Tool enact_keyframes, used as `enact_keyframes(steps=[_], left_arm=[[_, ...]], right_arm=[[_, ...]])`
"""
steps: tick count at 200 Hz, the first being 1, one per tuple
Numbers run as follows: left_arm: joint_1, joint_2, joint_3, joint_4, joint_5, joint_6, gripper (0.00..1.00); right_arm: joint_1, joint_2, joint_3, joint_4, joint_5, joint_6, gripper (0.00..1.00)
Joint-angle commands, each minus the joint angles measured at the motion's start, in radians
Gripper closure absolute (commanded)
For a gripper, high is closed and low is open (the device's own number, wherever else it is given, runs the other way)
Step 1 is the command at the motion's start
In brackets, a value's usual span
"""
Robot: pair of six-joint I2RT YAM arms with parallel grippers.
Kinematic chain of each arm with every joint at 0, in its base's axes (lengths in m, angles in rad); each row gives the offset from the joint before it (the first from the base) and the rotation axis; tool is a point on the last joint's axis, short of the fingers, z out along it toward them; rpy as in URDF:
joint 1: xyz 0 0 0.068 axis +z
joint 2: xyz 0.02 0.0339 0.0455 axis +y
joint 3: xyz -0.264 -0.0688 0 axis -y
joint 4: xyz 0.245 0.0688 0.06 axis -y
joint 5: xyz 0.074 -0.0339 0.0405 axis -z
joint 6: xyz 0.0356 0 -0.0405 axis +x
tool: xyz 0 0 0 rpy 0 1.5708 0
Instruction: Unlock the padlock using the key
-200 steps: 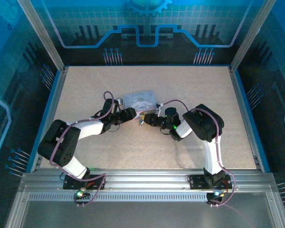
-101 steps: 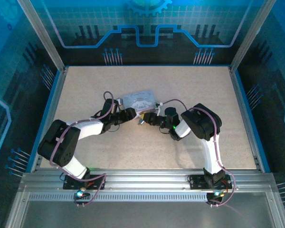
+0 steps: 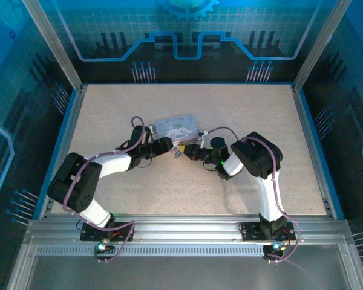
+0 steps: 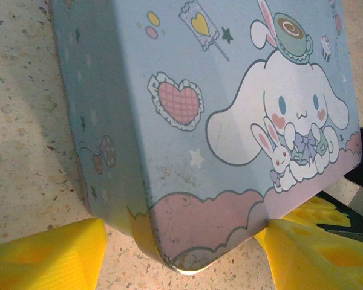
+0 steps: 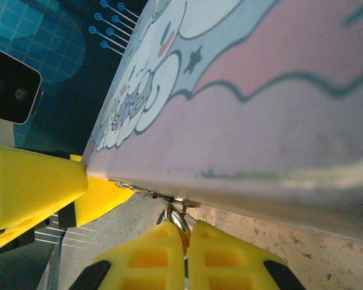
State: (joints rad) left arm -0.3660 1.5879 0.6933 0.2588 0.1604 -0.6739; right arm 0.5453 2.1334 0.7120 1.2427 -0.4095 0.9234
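Note:
The pale-blue cartoon box (image 3: pixel 177 127) lies mid-table. Its near corner (image 4: pixel 187 241) sits between my left gripper's (image 4: pixel 181 257) yellow fingers (image 4: pixel 45 254), and only the right-hand one touches the box. My left gripper (image 3: pixel 167 144) meets the box from the left. My right gripper (image 5: pixel 186 248) is shut on the tiny padlock (image 5: pixel 180 219). Its shiny shackle loops up to the latch under the box's pink rim (image 5: pixel 260 115), and its body is hidden between the pads. In the top view my right gripper (image 3: pixel 184 151) is at the box's front edge. The key is hidden.
A fine chain (image 5: pixel 130 188) runs along the box's lower edge toward my left gripper's finger (image 5: pixel 30 187). The two arms crowd together at the box's front. Speckled tabletop (image 3: pixel 248 109) stretches all round, fenced by blue rails (image 3: pixel 308 139).
My right gripper has edged slightly left toward the box's front edge. The box and the left arm have stayed put.

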Motion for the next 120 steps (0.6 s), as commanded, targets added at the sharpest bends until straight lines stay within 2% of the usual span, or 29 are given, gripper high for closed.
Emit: enact_keyframes(steps=[1, 52, 82, 120], left_arm=[[-0.007, -0.008, -0.009, -0.084, -0.024, 0.025, 0.29], [-0.007, -0.014, -0.02, -0.085, -0.035, 0.026, 0.29], [-0.008, -0.015, -0.022, -0.084, -0.035, 0.025, 0.29], [-0.007, -0.015, -0.024, -0.083, -0.036, 0.025, 0.29]], right_arm=[[0.016, -0.001, -0.029, -0.02, -0.009, -0.012, 0.98], [0.004, -0.03, -0.054, -0.019, 0.008, -0.012, 1.0], [-0.005, -0.036, -0.061, -0.015, -0.004, -0.009, 0.97], [-0.004, -0.036, -0.067, -0.001, 0.007, -0.003, 1.0]])
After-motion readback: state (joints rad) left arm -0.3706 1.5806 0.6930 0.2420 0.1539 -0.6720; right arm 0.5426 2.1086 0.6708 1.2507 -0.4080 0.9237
